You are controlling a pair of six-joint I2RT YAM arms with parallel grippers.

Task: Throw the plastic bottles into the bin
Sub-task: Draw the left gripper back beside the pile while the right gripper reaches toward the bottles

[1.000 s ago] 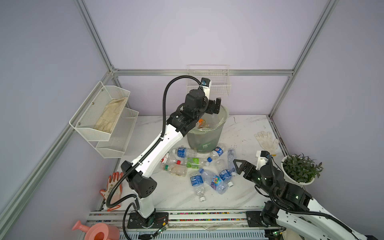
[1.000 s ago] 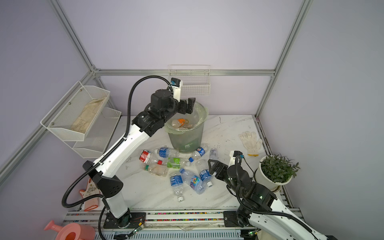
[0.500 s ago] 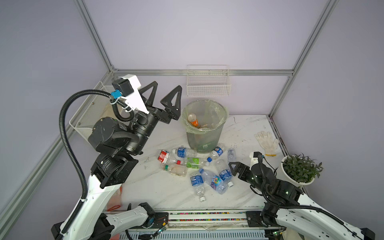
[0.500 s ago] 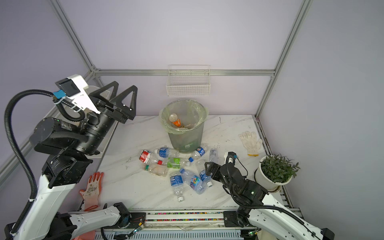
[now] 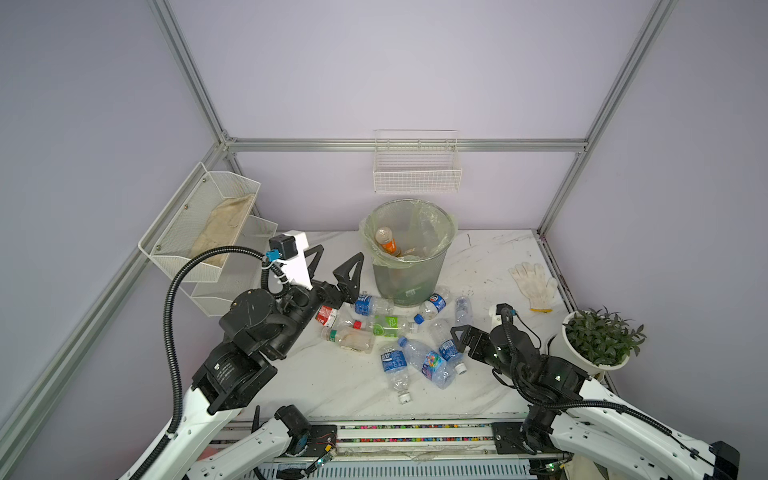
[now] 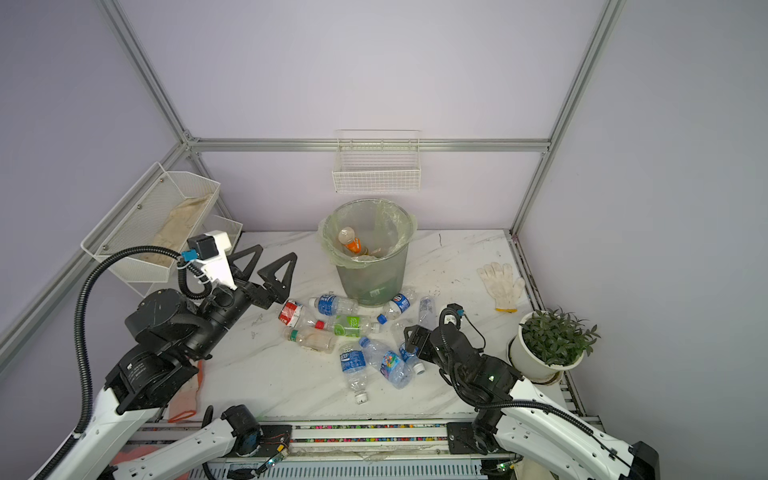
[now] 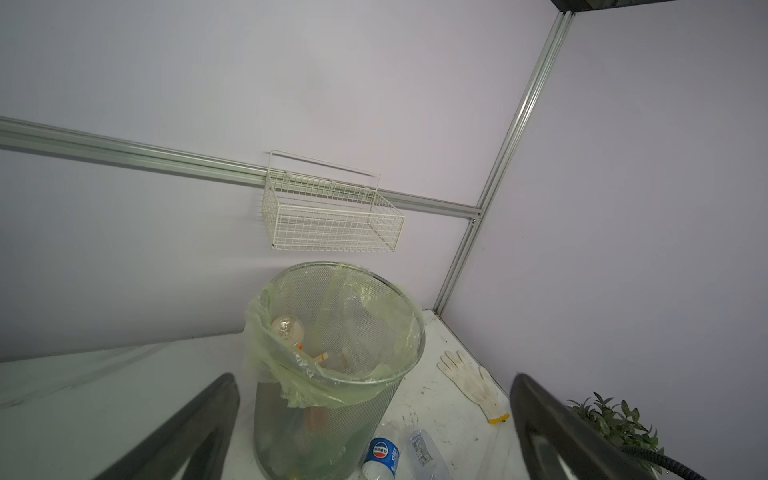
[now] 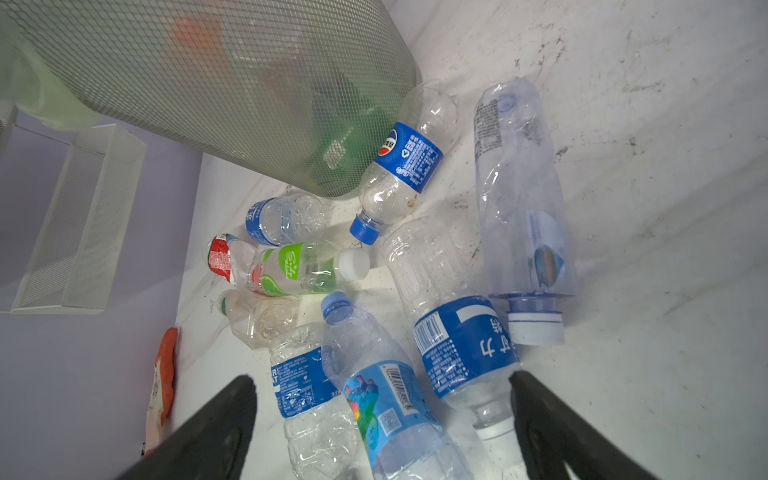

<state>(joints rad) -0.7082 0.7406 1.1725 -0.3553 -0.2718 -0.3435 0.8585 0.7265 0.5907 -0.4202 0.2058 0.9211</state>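
The left gripper [image 5: 340,252] stands with its jaws wide apart and holds nothing. In both top views it hangs above the table [image 5: 332,382], left of centre and just left of the bin [image 5: 399,278]. The bin stands upright at centre frame, near the back wall. An orange-labelled bottle [image 5: 384,242] leans inside it. The other plastic bottles [image 5: 390,326] lie on their sides in a loose heap on the table, directly below the bin in the frame, some touching its base. The right gripper [image 8: 380,376] is likewise wide and empty, at the right edge of the heap. In the right wrist view, a blue-labelled bottle [image 8: 465,345] and a bottle with a multicoloured label [image 8: 382,399] lie between its fingers [image 8: 208,432]. Whether the fingers touch them cannot be told.
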